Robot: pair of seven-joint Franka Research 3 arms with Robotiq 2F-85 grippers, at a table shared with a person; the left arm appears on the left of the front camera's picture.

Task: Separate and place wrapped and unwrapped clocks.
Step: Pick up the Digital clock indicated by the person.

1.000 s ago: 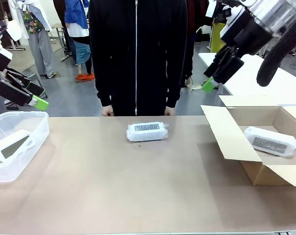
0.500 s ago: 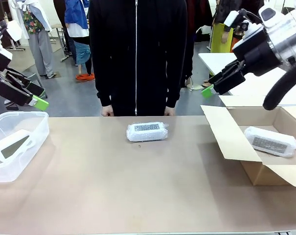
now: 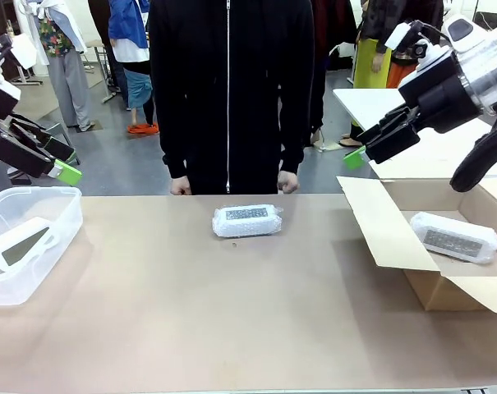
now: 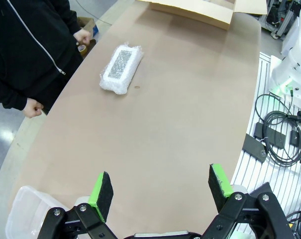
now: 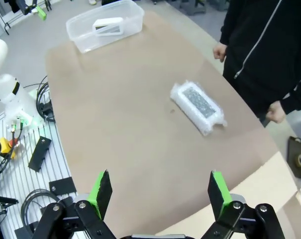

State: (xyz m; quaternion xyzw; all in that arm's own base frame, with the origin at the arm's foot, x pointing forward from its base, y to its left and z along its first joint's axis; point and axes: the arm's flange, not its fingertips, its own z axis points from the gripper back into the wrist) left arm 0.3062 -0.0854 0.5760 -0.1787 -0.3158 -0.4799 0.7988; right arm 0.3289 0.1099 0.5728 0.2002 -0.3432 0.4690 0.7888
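Grip: left jaws, right jaws both spread, empty.
Slip: wrapped clock (image 3: 246, 221) on tabletop (image 3: 190, 328); bubble wrap may squirm out of my pinch.
Snag: box flap (image 3: 379, 226) could catch it going in.

1st wrapped clock (image 3: 246, 221) lies screen up at frame centre. 2nd wrapped clock (image 3: 455, 237) lies in cardboard box (image 3: 379, 222), right. Bare clock (image 3: 18, 244) tilts inside clear tub (image 3: 34, 190), left.

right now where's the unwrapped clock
In the front view, the unwrapped clock lies inside the clear tub at the left end of the table.
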